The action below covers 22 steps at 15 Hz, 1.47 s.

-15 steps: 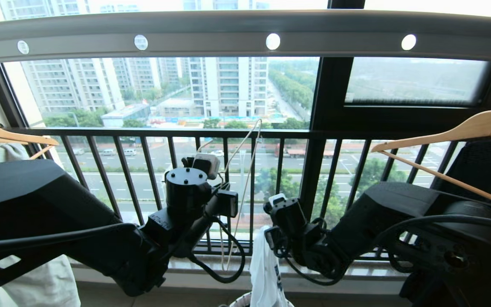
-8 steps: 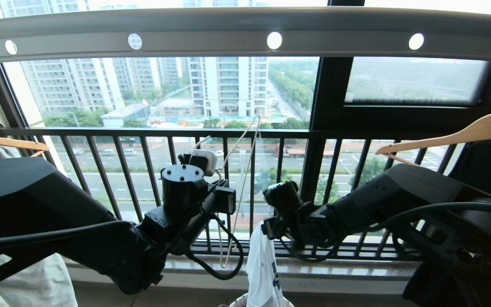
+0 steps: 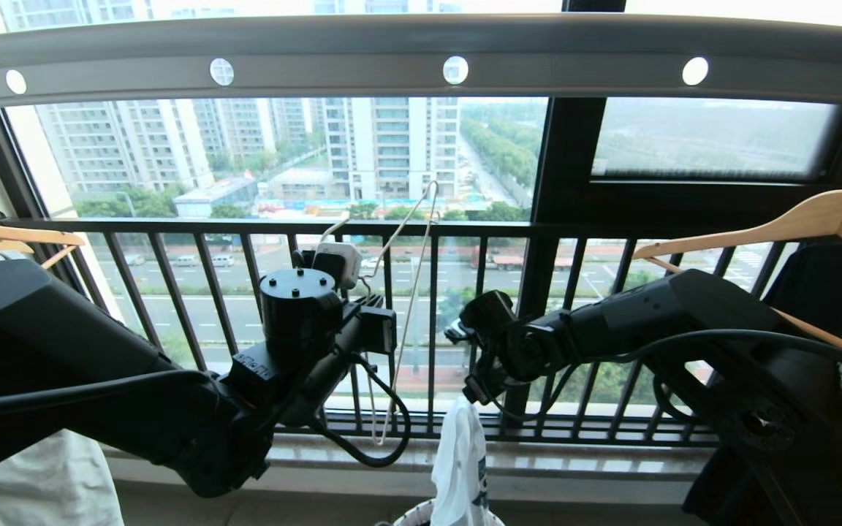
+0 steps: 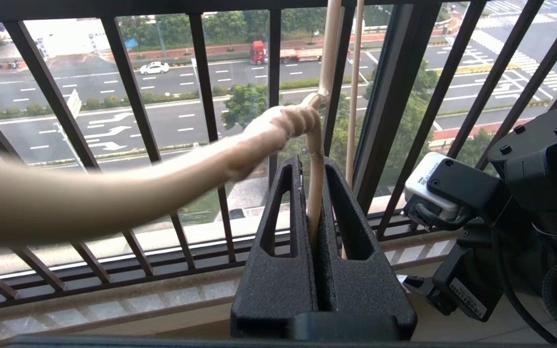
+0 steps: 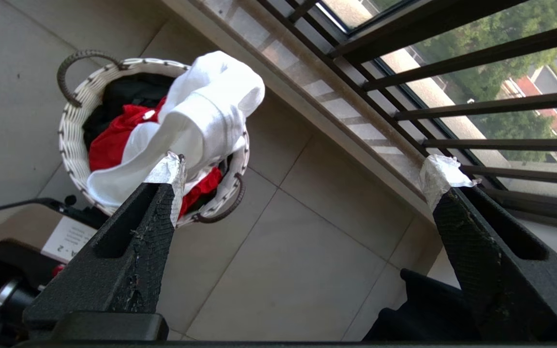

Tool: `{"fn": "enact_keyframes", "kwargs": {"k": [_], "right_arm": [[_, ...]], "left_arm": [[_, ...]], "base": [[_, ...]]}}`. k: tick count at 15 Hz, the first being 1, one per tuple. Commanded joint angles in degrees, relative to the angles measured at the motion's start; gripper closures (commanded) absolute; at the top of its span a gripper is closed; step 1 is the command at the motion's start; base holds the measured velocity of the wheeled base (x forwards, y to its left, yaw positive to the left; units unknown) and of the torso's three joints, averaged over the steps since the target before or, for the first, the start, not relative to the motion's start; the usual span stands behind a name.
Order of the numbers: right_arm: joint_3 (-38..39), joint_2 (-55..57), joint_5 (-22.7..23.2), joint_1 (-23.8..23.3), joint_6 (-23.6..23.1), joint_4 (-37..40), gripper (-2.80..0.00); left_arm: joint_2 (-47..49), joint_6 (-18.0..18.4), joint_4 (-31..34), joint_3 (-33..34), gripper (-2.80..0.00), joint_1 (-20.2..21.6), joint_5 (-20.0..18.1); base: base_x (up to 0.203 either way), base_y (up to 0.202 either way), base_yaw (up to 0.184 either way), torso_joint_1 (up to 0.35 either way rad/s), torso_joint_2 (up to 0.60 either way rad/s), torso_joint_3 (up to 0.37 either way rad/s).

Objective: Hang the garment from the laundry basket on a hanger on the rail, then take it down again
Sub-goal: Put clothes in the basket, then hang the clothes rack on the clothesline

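The right gripper (image 5: pixel 302 174) hangs above the laundry basket (image 5: pixel 73 145) with its fingers spread wide and nothing between them; the white T-shirt (image 5: pixel 196 121) sits below them, one end humped up out of the basket and the rest trailing down inside over red and black clothes. From the fingers the shirt lies off to one side, towards the taped tip of one finger (image 5: pixel 167 179) and not centred in the gap, so the likely next move, a fresh grip on the shirt, would need the hand shifted over the raised fold before it closes. The shirt's long axis runs roughly up and down, seen in the head view as a narrow white column (image 3: pixel 461 467) rising from the basket rim (image 3: pixel 410 519) at the floor by the window ledge. The right arm is plainly the nearer one. The left gripper (image 4: pixel 315 193) is up in front of the black window bars (image 3: pixel 245 292), fingers clamped on the thin cream wire hanger (image 4: pixel 313 193), which stands nearly upright. The grey rail (image 3: pixel 362 51) runs overhead, well apart from both. The shirt's print is barely visible, and whether the near finger touches the cloth I cannot tell.
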Motion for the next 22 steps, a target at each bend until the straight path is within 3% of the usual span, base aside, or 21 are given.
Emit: {"fn": "enact_keyframes", "kwargs": {"k": [1,4,7,10,12,15,18,20,22], "right_arm": [[-0.47,0.61,6.49,-0.65,-5.4,0.67,-2.8],[-3.8,1.63,8.25,-1.32,-11.97,0.92,-2.8],[-1.11,-1.62,8.34,-2.07,-10.47,1.01,-2.8],[10.26,-10.73,8.23,-1.42,-4.12,0.06,-2.8],[19.89,-17.55,6.62,0.73,5.06,-1.43,-2.8],[37.81,-27.68,3.45,3.12,10.85,-10.06,-2.8],[52.28,-37.37,5.38,4.2,12.27,-30.57,-2.8],[53.51,-39.66,6.8,4.62,9.76,-32.7,-2.8],[53.67,-40.34,6.8,5.42,9.22,-32.78,-2.8]], "left_arm": [[-1.02,0.05,-0.37,0.01,0.0,0.06,0.14],[-1.61,0.05,-0.29,-0.07,0.0,0.49,0.14],[-1.87,0.35,0.14,0.34,0.0,0.49,0.05],[-1.81,3.11,0.24,1.94,0.0,0.41,-0.13],[-1.98,3.63,2.51,2.29,0.0,0.32,-0.13],[-4.91,3.68,6.93,2.27,0.0,0.16,-0.15],[-12.01,4.32,18.24,1.91,0.0,0.18,-2.21],[-19.65,4.73,30.6,0.68,0.0,0.76,-6.03],[-27.17,4.86,51.01,-3.79,0.0,2.48,-11.0]], "base": [[0.0,0.0,0.0,0.0,0.0,0.0],[0.0,0.0,0.0,0.0,0.0,0.0],[0.0,0.0,0.0,0.0,0.0,0.0],[0.0,0.0,0.0,0.0,0.0,0.0],[0.0,0.0,0.0,0.0,0.0,0.0],[0.0,0.0,0.0,0.0,0.0,0.0],[0.0,0.0,0.0,0.0,0.0,0.0],[0.0,0.0,0.0,0.0,0.0,0.0],[0.0,0.0,0.0,0.0,0.0,0.0]]}}
